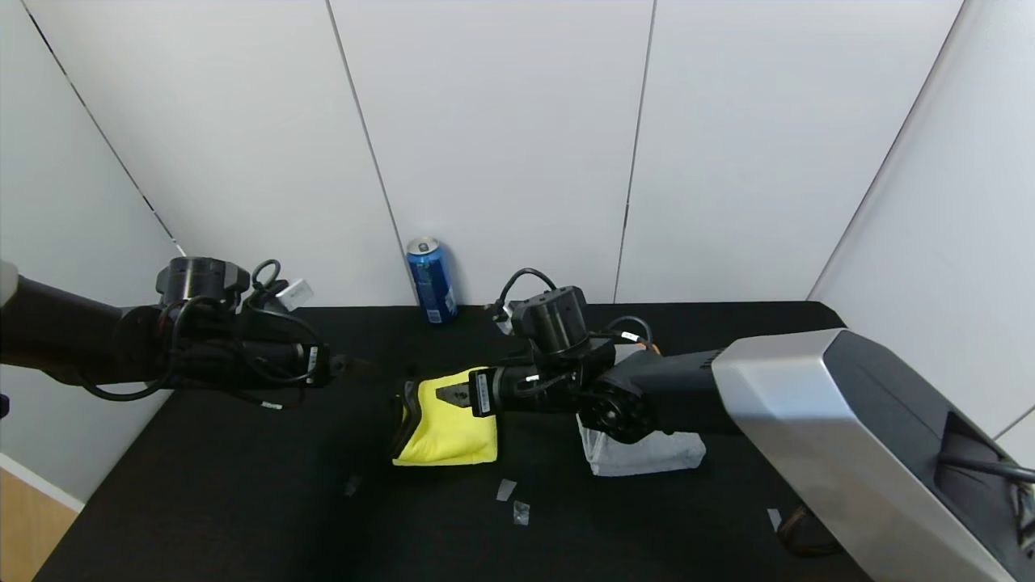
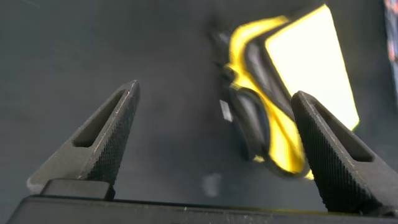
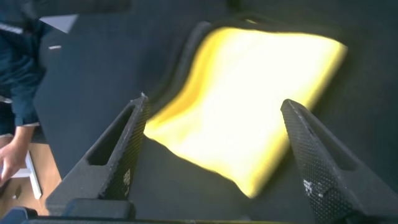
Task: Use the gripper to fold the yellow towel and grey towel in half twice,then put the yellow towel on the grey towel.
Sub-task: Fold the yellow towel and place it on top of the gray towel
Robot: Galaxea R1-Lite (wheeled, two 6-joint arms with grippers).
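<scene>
Overhead, the folded bright yellow microfibre towel (image 1: 449,430) is straddled by the open right tool (image 1: 414,404); the open left tool (image 1: 344,365) is held apart over bare black counter (image 1: 242,501).

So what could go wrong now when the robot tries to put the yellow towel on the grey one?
The right gripper hangs open over the folded yellow towel. If it pinches only the top layer, the fold might fall open when lifted.

The grey towel lies partly hidden under the right arm, so the yellow one could land crooked or half off it.

The left gripper is open close by on the towel's other side; the two arms could bump if both move in.
</scene>
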